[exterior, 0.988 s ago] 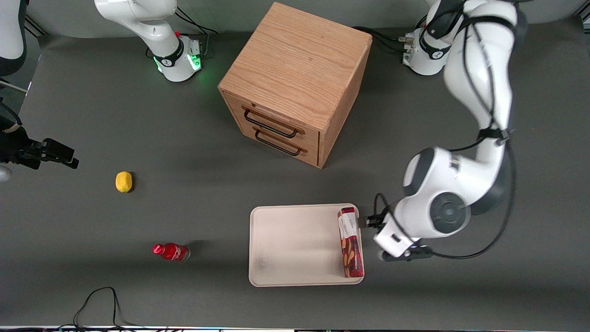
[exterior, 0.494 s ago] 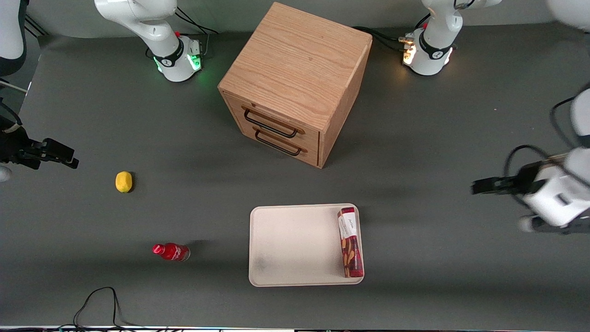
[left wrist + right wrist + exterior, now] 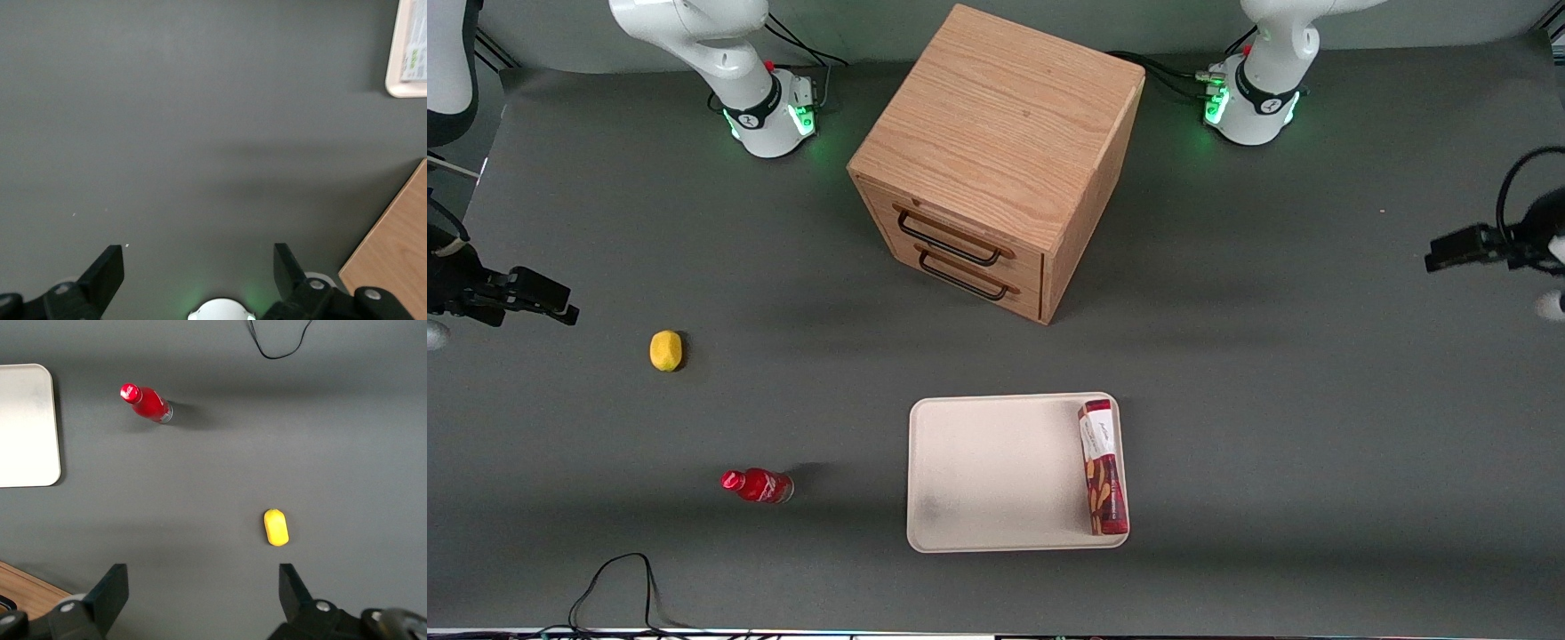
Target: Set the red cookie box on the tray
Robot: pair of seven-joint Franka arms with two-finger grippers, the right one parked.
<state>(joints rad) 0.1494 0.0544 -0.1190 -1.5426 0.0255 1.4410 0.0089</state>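
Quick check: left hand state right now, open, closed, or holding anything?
Left hand: open and holding nothing, out over bare table at the working arm's end, well away from the red cookie box lying on the tray.

Dark grey matte table (image 3: pixel 1280 293) filling nearly the whole front view, evenly lit from above, with soft blurred shadows. Mid-table, a light oak cabinet (image 3: pixel 996 116), turned at an angle, both drawers shut, each with a black wire handle (image 3: pixel 947 240). Near the front edge, a looped black cable (image 3: pixel 618 582).
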